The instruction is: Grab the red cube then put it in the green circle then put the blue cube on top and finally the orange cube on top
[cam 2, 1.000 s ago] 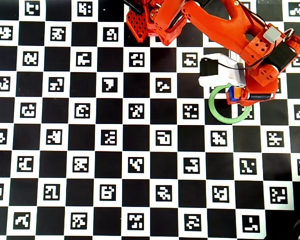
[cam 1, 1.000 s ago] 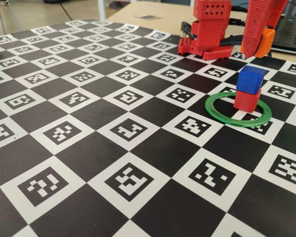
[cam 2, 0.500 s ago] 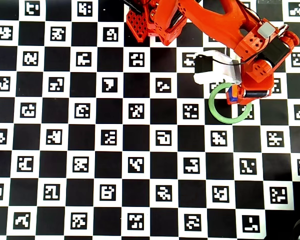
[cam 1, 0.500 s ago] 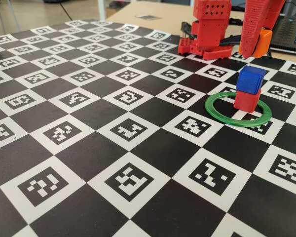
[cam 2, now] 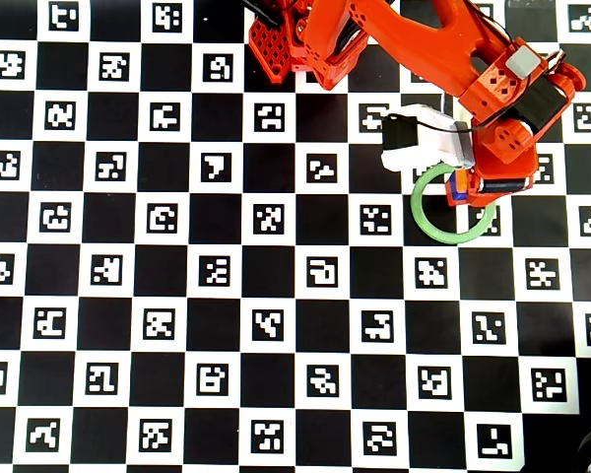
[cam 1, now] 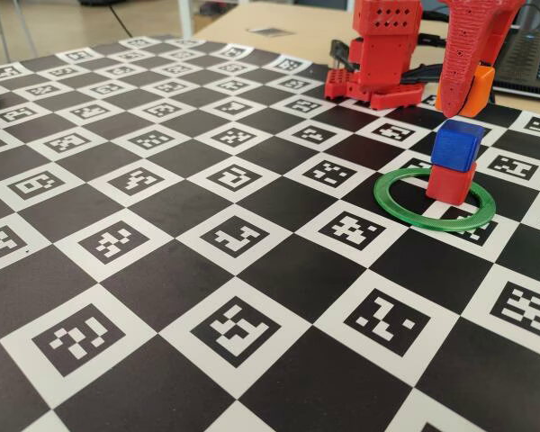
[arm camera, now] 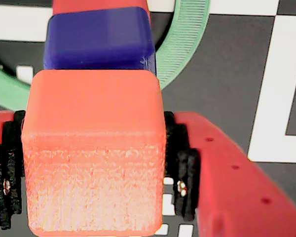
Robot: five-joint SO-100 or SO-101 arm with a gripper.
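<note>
Hanging above a 2-cube stack near the far right corner of the checkered tabletop (cam 1: 162,270), the orange cube (arm camera: 93,153) is seen clamped in the pincer (arm camera: 93,173) of a red robot arm (cam 2: 443,59). In the wrist view, black pads (arm camera: 185,182) are pressed against 2 opposite sides of that cube, so the pincer is closed only as far as the cube's width allows.

The earlier stages of the task appear to be finished. In the fixed view, the red cube (cam 1: 450,183) is shown resting inside the green circle (cam 1: 405,209), toward its far side, and the blue cube (cam 1: 457,145) is shown seated on top of it, turned slightly out of line with the cube beneath.

Only 1 stage is judged to be left: the orange cube has not yet been set on the blue one. In the fixed view it is held clear above the stack, toward the far edge of the tabletop, with a gap visible below it. In the wrist view the blue cube's top face is seen just beyond the orange cube's edge, which suggests the load is near the stack but not yet centred over it. A short shift and a lowering are judged to be needed before release. In the overhead view, most of the stack is hidden by the arm.
</note>
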